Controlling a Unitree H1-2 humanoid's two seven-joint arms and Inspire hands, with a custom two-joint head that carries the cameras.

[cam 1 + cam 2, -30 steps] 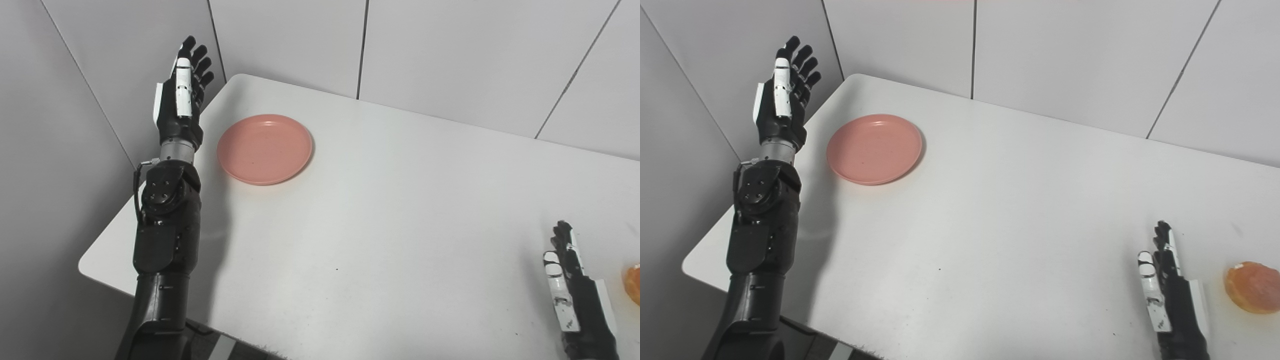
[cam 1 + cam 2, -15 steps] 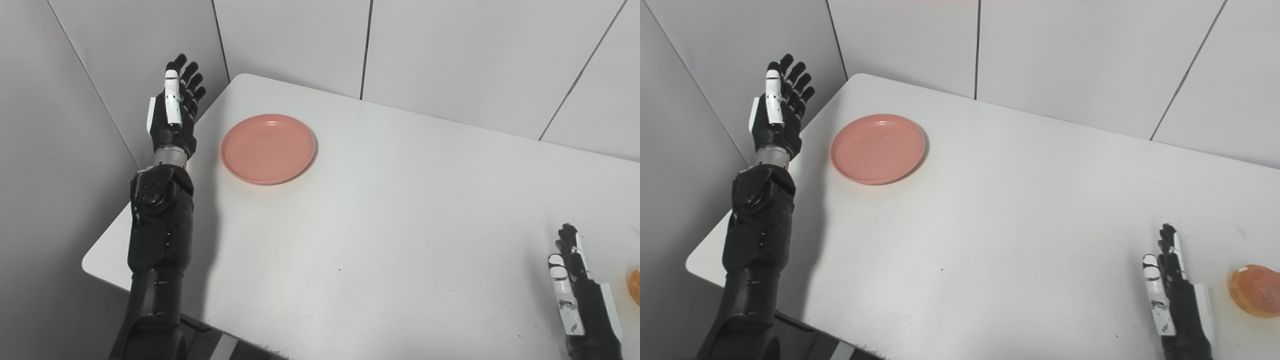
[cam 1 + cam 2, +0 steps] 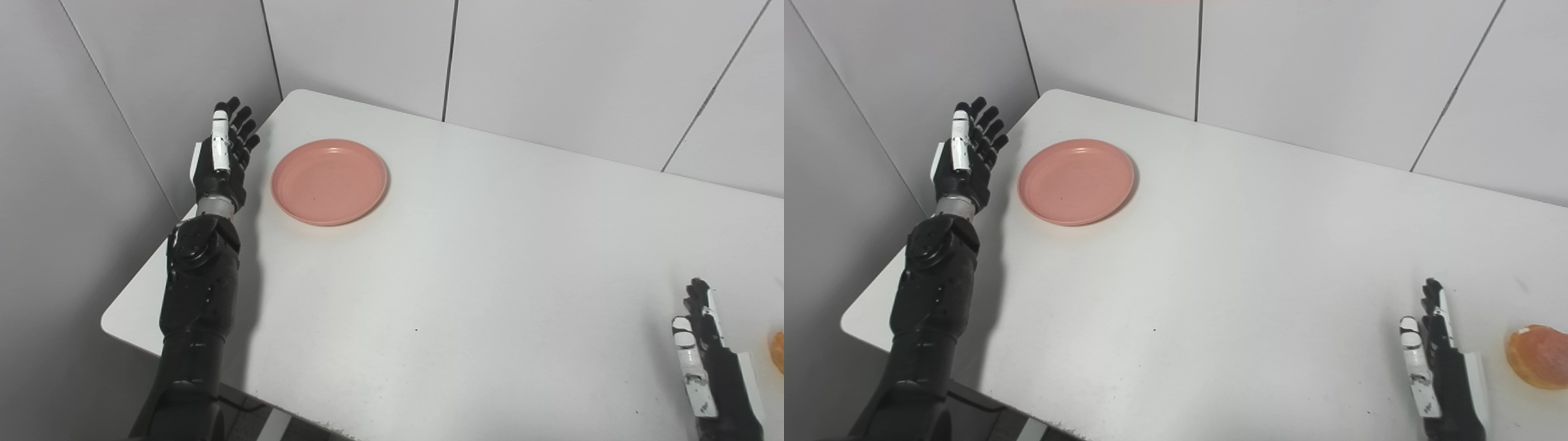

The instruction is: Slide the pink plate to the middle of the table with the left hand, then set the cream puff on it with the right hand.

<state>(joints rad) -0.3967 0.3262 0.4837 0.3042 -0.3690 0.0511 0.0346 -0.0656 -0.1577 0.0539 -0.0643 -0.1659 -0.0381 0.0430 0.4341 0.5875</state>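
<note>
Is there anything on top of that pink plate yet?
No. The pink plate is bare inside. The cream puff sits on the table, near the right hand.

A big white table [image 3: 1225, 257] with round corners stands in the corner of the room, close to the gray walls. A pink plate [image 3: 1076, 182] lies flat on it, near the far left corner. It has nothing in it. An orange-brown cream puff [image 3: 1536, 356] sits on the table at the right side, well apart from the plate.
</note>
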